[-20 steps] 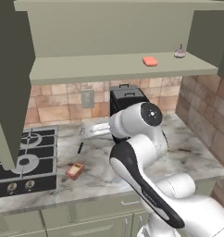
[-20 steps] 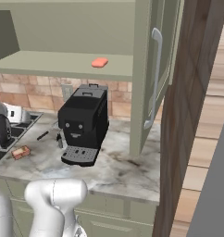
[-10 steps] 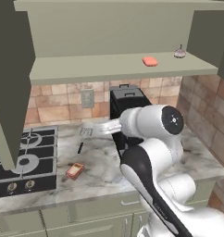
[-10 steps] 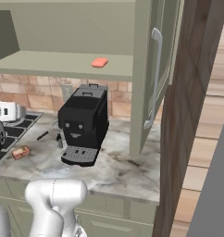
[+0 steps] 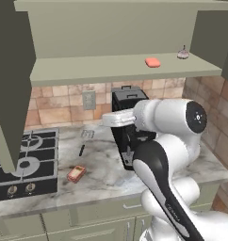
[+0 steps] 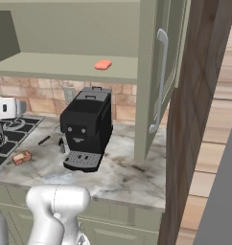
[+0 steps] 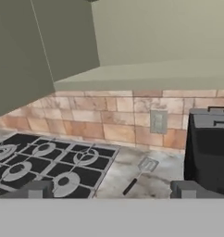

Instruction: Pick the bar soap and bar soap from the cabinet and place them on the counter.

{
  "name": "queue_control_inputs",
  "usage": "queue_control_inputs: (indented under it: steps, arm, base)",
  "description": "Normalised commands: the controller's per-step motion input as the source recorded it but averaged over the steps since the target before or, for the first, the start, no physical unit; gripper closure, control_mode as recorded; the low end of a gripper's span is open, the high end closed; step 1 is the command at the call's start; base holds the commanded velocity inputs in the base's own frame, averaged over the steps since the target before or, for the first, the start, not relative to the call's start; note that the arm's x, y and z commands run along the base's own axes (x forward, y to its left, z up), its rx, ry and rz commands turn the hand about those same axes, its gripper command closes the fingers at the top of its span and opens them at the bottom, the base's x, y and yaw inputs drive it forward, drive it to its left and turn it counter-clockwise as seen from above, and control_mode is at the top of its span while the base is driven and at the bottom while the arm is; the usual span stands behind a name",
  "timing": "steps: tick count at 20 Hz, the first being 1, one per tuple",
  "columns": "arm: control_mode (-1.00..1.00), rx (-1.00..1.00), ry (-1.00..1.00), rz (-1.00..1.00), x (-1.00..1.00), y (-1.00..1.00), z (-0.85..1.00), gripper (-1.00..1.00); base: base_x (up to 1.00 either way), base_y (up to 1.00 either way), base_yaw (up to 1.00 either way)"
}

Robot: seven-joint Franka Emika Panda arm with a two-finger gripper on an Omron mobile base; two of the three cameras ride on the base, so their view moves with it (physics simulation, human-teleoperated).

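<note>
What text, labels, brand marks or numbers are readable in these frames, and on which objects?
None readable.
Black coffee machine: no brand mark or lettering visible on its front.
Black gas hob: round front knobs show no legible markings.
Boxy orange-brown bar soap on the beige-grey marbled counter: paler top face, no print to make out.
Rounded coral-red bar soap on the sage-green cabinet shelf: plain.
Grey wall outlet plate: blank.

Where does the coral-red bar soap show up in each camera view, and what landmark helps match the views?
Left base view: the coral-red bar soap lies on the cabinet shelf, upper right of centre.
Right base view: the same soap lies on the shelf, upper middle.
Hand view: not in the picture.
Shared landmark: the black coffee machine stands on the counter below the shelf.
</note>
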Motion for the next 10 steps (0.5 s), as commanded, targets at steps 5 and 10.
queue_control_inputs:
  steps: [5, 10]
  arm:
    - [-1.00, -0.02, -0.18, 0.00, -0.33, -0.01, 0.60, -1.00]
    - [-1.00, -0.04, -0.10, 0.00, -0.30, -0.07, 0.42, -1.00]
  base:
    - [0.00, 0.00, 0.00]
    - [0.00, 0.00, 0.00]
